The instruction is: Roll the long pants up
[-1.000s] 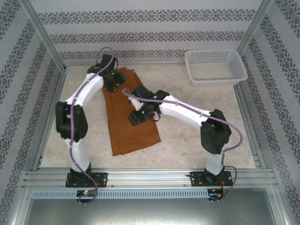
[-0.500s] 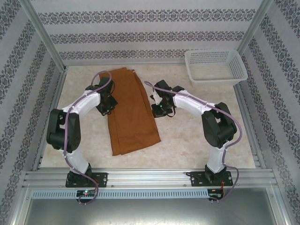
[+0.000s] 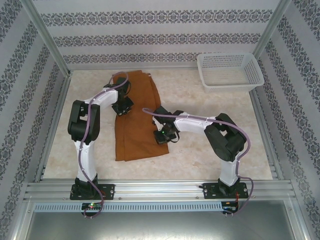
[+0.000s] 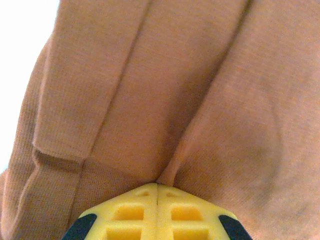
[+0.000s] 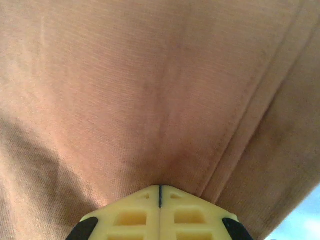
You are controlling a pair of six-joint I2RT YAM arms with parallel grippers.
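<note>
- Top view: the long pants (image 3: 137,125) lie flat on the table (image 3: 200,97), folded lengthwise into one strip running from 12 o'clock down to 6 o'clock, a bit left of centre. The white basket (image 3: 230,70) sits well apart, up at 2 o'clock.
- Same view: my left gripper (image 3: 122,107) is on the strip's 9 o'clock edge, in the upper half. My right gripper (image 3: 163,136) is on the 3 o'clock edge, lower down. I can't read the fingers from up here.
- Left wrist: the left gripper (image 4: 157,192) has its yellow tips pressed together. Creases in the cloth (image 4: 165,100) run straight into the tip at 6 o'clock, so I read it as pinching a fold of fabric. A hemmed layer edge shows at 9 o'clock.
- Right wrist: same deal. The right gripper (image 5: 160,192) is clamped, with the cloth (image 5: 140,90) puckering down into it and a stitched seam running off toward 1 o'clock.
- Handling guess: it's light, floppy and a bit stretchy, with no stiffness at all. Layers will probably slide over each other, so a thin pinch could lift only the top one.
- I'd grab both corners of one short end, through every layer, and roll evenly or it'll skew.
</note>
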